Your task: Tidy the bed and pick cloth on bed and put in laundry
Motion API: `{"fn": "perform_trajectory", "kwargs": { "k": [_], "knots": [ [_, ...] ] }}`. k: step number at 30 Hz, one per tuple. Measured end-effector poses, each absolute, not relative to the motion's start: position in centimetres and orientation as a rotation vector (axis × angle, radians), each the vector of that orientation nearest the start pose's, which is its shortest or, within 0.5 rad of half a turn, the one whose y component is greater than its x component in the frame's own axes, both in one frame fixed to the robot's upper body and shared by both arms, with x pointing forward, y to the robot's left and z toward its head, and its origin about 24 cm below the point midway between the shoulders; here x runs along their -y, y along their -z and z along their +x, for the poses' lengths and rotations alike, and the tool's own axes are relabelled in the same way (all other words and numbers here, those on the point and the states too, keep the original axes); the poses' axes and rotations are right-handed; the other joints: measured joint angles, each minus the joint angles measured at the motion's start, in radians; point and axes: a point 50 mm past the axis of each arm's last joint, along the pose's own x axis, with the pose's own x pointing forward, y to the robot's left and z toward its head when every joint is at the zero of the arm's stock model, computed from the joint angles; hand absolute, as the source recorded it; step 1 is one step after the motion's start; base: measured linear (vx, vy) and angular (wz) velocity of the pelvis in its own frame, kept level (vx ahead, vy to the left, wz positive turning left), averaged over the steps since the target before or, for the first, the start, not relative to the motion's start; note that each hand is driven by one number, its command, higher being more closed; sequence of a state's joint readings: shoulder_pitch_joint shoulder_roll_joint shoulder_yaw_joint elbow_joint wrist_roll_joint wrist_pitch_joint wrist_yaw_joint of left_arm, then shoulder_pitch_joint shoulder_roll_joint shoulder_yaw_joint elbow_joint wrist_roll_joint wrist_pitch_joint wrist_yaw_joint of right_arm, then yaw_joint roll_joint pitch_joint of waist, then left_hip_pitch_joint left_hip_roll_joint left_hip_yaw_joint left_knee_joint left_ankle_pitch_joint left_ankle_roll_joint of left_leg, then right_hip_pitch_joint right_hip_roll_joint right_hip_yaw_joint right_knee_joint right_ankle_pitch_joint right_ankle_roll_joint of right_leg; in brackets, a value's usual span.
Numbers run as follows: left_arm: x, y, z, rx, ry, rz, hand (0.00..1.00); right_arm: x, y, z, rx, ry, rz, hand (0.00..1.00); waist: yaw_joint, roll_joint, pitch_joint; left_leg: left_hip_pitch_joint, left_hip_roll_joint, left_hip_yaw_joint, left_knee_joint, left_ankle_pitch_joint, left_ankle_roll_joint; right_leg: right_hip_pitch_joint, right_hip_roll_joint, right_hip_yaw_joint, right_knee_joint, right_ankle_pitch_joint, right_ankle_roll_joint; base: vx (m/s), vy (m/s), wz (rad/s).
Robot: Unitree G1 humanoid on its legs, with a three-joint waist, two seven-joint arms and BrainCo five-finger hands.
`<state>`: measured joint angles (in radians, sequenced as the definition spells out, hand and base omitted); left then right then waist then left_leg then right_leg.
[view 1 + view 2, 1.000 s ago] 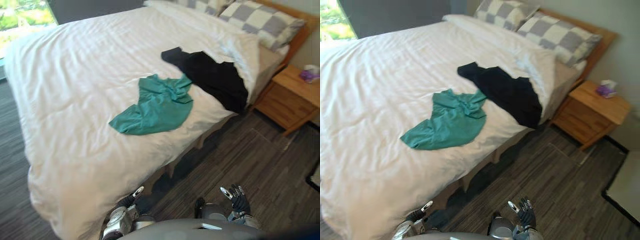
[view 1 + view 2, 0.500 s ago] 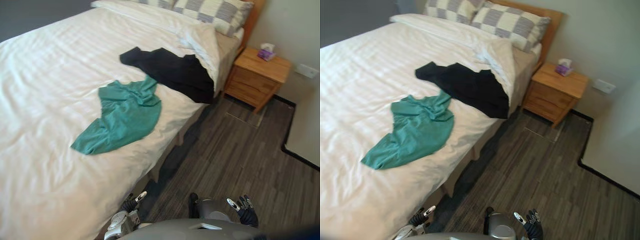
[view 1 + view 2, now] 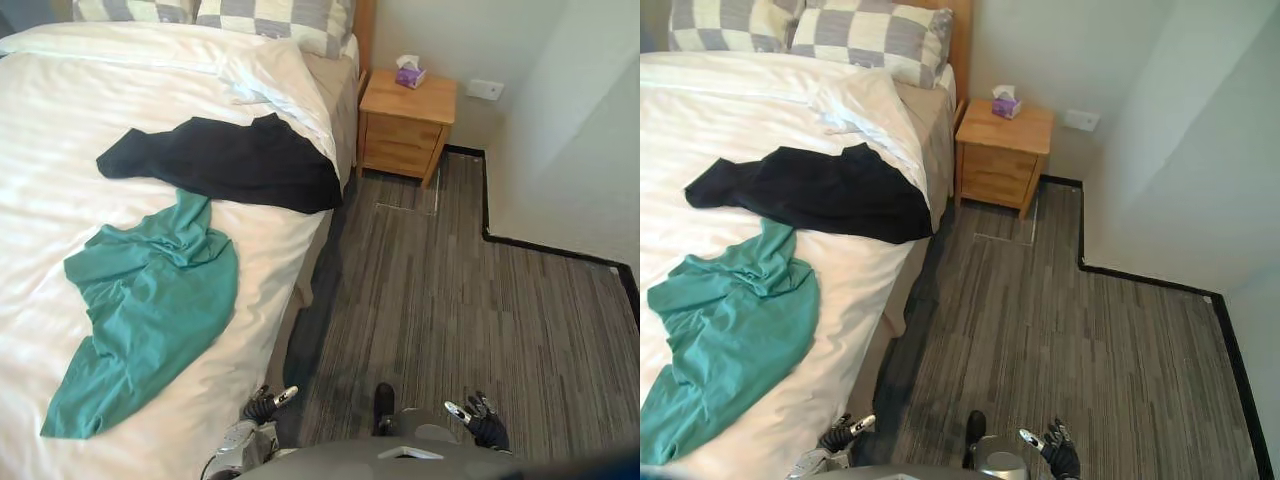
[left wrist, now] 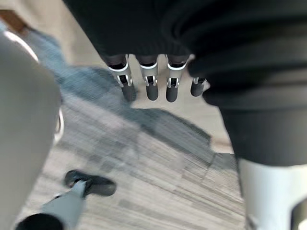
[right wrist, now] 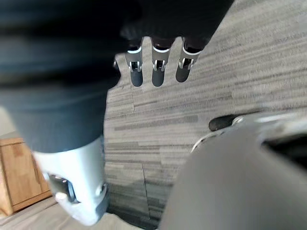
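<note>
The left hand (image 3: pixel 262 404) hangs low, close to the side of the bed. Its fingers (image 4: pixel 151 86) are loosely straight over the striped grey floor (image 3: pixel 450 300) and hold nothing. The right hand (image 3: pixel 484 421) hangs apart from it over the same floor, its fingers (image 5: pixel 157 73) likewise relaxed and empty.

Ahead of the left hand and out to its left, the teal cloth (image 3: pixel 140 320) lies crumpled on the bed's white duvet (image 3: pixel 60 120). Farther ahead, the black cloth (image 3: pixel 225 160) meets the teal cloth's far end and stretches across the duvet to the bed's side edge. Beyond it lie checked pillows (image 3: pixel 275 20).

Far ahead, between the two hands, a wooden nightstand (image 3: pixel 405 125) stands by the head of the bed, with a tissue box (image 3: pixel 408 72) on top.
</note>
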<state>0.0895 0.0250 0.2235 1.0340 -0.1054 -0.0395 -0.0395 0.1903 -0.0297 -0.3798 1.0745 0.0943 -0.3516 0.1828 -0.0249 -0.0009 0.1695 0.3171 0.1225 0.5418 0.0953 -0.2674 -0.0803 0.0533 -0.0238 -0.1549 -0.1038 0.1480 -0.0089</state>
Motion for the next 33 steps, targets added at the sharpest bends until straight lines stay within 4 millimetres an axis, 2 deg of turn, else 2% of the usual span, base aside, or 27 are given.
{"fn": "perform_trajectory", "kwargs": {
  "k": [2, 5, 6, 7, 8, 9, 10, 11, 12, 13, 14, 18, 21, 24, 25, 31, 33],
  "knots": [
    [-19.0, 16.2, 9.3, -1.067, -0.263, -0.188, 0.0, 20.9, 15.3, 6.7, -0.836, 0.328, 0.246, 0.0, -0.023, 0.0, -0.014, -0.002, 0.0, 0.024, -0.002, -0.012, 0.005, -0.001, -0.002, -0.006, 0.006, -0.008, 0.011, 0.02, 0.108, -0.22],
    [-19.4, 16.1, 9.3, -1.056, -0.28, -0.187, 0.0, 20.7, 15.4, 6.6, -0.849, 0.331, 0.242, 0.0, -0.011, -0.01, -0.011, -0.012, -0.002, 0.038, 0.047, -0.013, 0.007, -0.008, 0.01, -0.003, 0.006, -0.018, 0.004, 0.1, 0.051, -0.46],
    [-19.8, 16.1, 9.1, -1.053, -0.307, -0.198, 0.0, 20.7, 15.4, 6.6, -0.856, 0.316, 0.226, 0.0, -0.013, -0.012, -0.01, -0.043, -0.008, -0.026, 0.134, 0.003, 0.057, -0.005, 0.01, 0.042, 0.007, -0.014, 0.007, 0.14, -0.015, -0.81],
    [-20.0, 16.1, 9.0, -1.051, -0.32, -0.205, 0.0, 20.8, 15.4, 6.7, -0.855, 0.303, 0.217, 0.0, -0.012, -0.01, -0.013, -0.055, -0.013, -0.062, 0.177, 0.014, 0.08, -0.004, 0.01, 0.067, 0.01, -0.015, 0.005, 0.14, -0.064, -1.16],
    [-20.1, 16.1, 8.9, -1.04, -0.349, -0.233, 0.0, 20.8, 15.3, 7.4, -0.856, 0.267, 0.192, 0.0, -0.005, -0.014, -0.015, -0.081, -0.024, -0.158, 0.272, 0.032, 0.112, -0.01, 0.009, 0.131, 0.027, -0.025, -0.006, 0.15, -0.049, -1.46],
    [-19.7, 16.2, 8.7, -1.035, -0.359, -0.26, 0.0, 20.9, 15.1, 8.4, -0.847, 0.233, 0.168, 0.0, 0.015, 0.0, -0.005, -0.096, -0.067, -0.313, 0.274, -0.017, 0.106, -0.014, 0.007, 0.2, 0.033, -0.039, -0.017, 0.14, -0.001, -1.57],
    [-19.4, 16.1, 8.8, -1.028, -0.357, -0.268, 0.0, 21.2, 15.1, 8.4, -0.853, 0.229, 0.154, 0.0, 0.016, 0.014, -0.001, -0.097, -0.087, -0.378, 0.253, -0.041, 0.108, -0.012, 0.015, 0.234, 0.027, -0.036, -0.014, 0.07, 0.077, -1.52],
    [-19.0, 16.1, 9.0, -1.022, -0.341, -0.268, 0.0, 21.8, 15.0, 8.8, -0.86, 0.224, 0.135, 0.0, 0.017, 0.038, -0.007, -0.129, -0.1, -0.454, 0.205, -0.064, 0.111, -0.011, 0.022, 0.274, 0.008, -0.021, -0.005, 0.0, 0.116, -1.14],
    [-18.7, 16.1, 9.1, -1.024, -0.316, -0.256, 0.0, 22.0, 15.0, 9.1, -0.859, 0.224, 0.13, 0.0, 0.009, 0.053, 0.0, -0.153, -0.088, -0.47, 0.136, -0.034, 0.101, -0.007, 0.031, 0.279, 0.007, -0.014, 0.007, -0.02, 0.105, -0.97],
    [-18.6, 16.2, 9.1, -1.023, -0.314, -0.259, 0.0, 22.1, 15.0, 9.0, -0.864, 0.225, 0.129, 0.0, 0.013, 0.053, 0.0, -0.149, -0.084, -0.45, 0.142, -0.017, 0.094, -0.005, 0.034, 0.289, 0.004, -0.009, 0.017, 0.01, 0.106, -0.48],
    [-18.4, 16.2, 9.0, -1.031, -0.306, -0.255, 0.0, 22.1, 15.0, 8.9, -0.861, 0.226, 0.13, 0.0, 0.009, 0.068, -0.017, -0.136, -0.082, -0.437, 0.116, -0.011, 0.097, -0.002, 0.038, 0.286, 0.007, -0.015, 0.019, 0.05, 0.081, -0.31],
    [-18.5, 16.2, 9.0, -1.037, -0.306, -0.246, 0.0, 21.4, 15.3, 8.3, -0.89, 0.224, 0.155, 0.0, 0.016, 0.04, -0.03, -0.091, -0.075, -0.415, 0.054, 0.001, 0.083, 0.0, 0.044, 0.259, 0.015, -0.031, 0.02, 0.09, 0.061, -0.14],
    [-18.4, 16.3, 9.1, -1.068, -0.322, -0.252, 0.0, 21.3, 15.5, 7.9, -0.908, 0.22, 0.173, 0.0, 0.016, 0.038, -0.034, -0.054, -0.065, -0.414, 0.025, 0.009, 0.057, 0.017, 0.059, 0.249, 0.009, -0.03, 0.02, 0.13, 0.015, -0.08],
    [-18.1, 16.4, 9.2, -1.1, -0.334, -0.264, 0.0, 21.5, 15.5, 7.8, -0.916, 0.225, 0.182, 0.0, 0.014, 0.05, -0.029, -0.051, -0.067, -0.415, 0.028, 0.021, 0.035, 0.021, 0.058, 0.246, 0.008, -0.03, 0.02, 0.05, -0.002, -0.06],
    [-18.7, 16.9, 7.4, -1.215, -0.447, -0.336, 0.0, 21.3, 15.6, 7.3, -0.938, 0.218, 0.194, 0.0, 0.021, 0.036, -0.048, -0.039, -0.016, -0.417, 0.018, 0.022, 0.028, 0.017, 0.09, 0.158, 0.0, -0.065, -0.022, 0.0, 0.0, 0.0],
    [-18.8, 16.9, 7.4, -1.206, -0.444, -0.34, 0.0, 21.3, 15.6, 7.3, -0.936, 0.22, 0.196, 0.0, 0.024, 0.034, -0.048, -0.045, -0.017, -0.418, 0.017, 0.024, 0.031, 0.014, 0.083, 0.14, 0.001, -0.066, -0.023, 0.0, 0.004, 0.03],
    [-18.7, 16.8, 7.5, -1.168, -0.456, -0.38, 0.0, 21.4, 15.6, 7.0, -0.935, 0.233, 0.205, 0.0, 0.04, 0.036, -0.045, -0.059, -0.017, -0.411, 0.017, 0.026, 0.032, 0.0, 0.068, 0.084, 0.001, -0.067, -0.023, 0.0, 0.037, -0.03]
  ]
}}
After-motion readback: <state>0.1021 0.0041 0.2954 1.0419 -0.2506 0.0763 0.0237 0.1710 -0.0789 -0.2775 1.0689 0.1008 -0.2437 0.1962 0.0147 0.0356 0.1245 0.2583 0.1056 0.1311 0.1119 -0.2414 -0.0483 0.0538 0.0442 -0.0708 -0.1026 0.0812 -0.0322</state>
